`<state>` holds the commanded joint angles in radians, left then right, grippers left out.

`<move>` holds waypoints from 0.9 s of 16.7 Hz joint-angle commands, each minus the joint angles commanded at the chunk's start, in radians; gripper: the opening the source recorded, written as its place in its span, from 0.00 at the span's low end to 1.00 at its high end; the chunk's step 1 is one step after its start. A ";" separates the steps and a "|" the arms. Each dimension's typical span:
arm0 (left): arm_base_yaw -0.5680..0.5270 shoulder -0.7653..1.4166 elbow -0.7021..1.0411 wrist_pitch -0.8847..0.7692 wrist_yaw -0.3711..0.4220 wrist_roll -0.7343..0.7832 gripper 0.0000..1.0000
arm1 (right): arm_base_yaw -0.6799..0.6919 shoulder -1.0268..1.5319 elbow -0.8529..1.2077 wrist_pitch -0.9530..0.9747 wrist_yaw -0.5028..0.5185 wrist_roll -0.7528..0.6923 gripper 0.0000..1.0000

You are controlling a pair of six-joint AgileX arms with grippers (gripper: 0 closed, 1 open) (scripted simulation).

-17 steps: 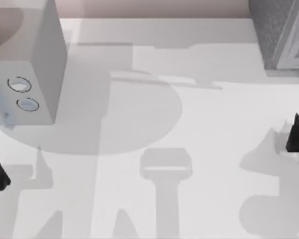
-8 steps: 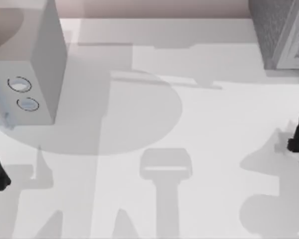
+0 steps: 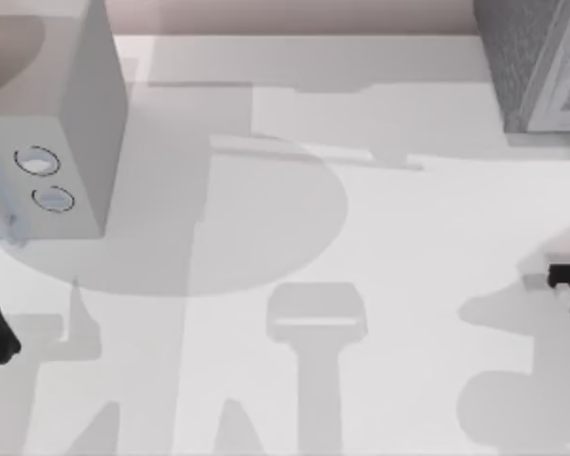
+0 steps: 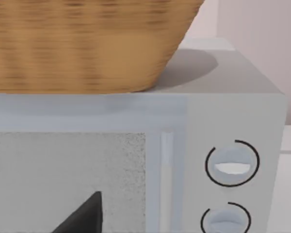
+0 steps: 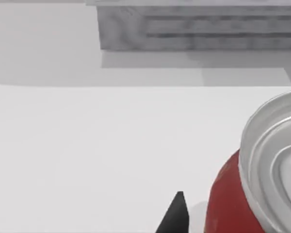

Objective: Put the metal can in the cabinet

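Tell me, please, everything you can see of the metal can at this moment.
The metal can shows in the right wrist view at close range: a bright red rounded side and a silvery end with a raised rim and concentric rings inside it, partly cut off by the picture's edge. It looks like painted metal, undented. It rests on the white table, apart from the grey cabinet farther back. A dark fingertip of the right gripper lies close beside it; whether they touch cannot be told.
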<state>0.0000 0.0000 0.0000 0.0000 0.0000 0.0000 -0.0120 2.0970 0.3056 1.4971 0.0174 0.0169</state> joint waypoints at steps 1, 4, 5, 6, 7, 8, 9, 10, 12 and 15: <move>0.000 0.000 0.000 0.000 0.000 0.000 1.00 | 0.000 0.000 0.000 0.000 0.000 0.000 0.00; 0.000 0.000 0.000 0.000 0.000 0.000 1.00 | 0.000 0.000 0.000 0.000 0.000 0.000 0.00; 0.000 0.000 0.000 0.000 0.000 0.000 1.00 | 0.000 0.000 0.000 0.000 0.000 0.000 0.00; 0.000 0.000 0.000 0.000 0.000 0.000 1.00 | 0.000 0.000 0.000 0.000 0.000 0.000 0.00; 0.000 0.000 0.000 0.000 0.000 0.000 1.00 | 0.000 0.000 0.000 0.000 0.000 0.000 0.00; 0.000 0.000 0.000 0.000 0.000 0.000 1.00 | 0.000 0.000 0.000 0.000 0.000 0.000 0.00; 0.000 0.000 0.000 0.000 0.000 0.000 1.00 | 0.000 -0.001 -0.001 0.000 0.000 0.001 0.00; 0.000 0.000 0.000 0.000 0.000 0.000 1.00 | 0.000 -0.003 0.000 -0.002 0.000 0.001 0.00; 0.000 0.000 0.000 0.000 0.000 0.000 1.00 | -0.001 -0.036 0.009 -0.033 0.000 0.001 0.00; 0.000 0.000 0.000 0.000 0.000 0.000 1.00 | -0.001 -0.150 0.037 -0.159 -0.001 0.001 0.00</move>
<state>0.0000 0.0000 0.0000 0.0000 0.0000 0.0000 -0.0126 1.9468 0.3431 1.3384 0.0163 0.0179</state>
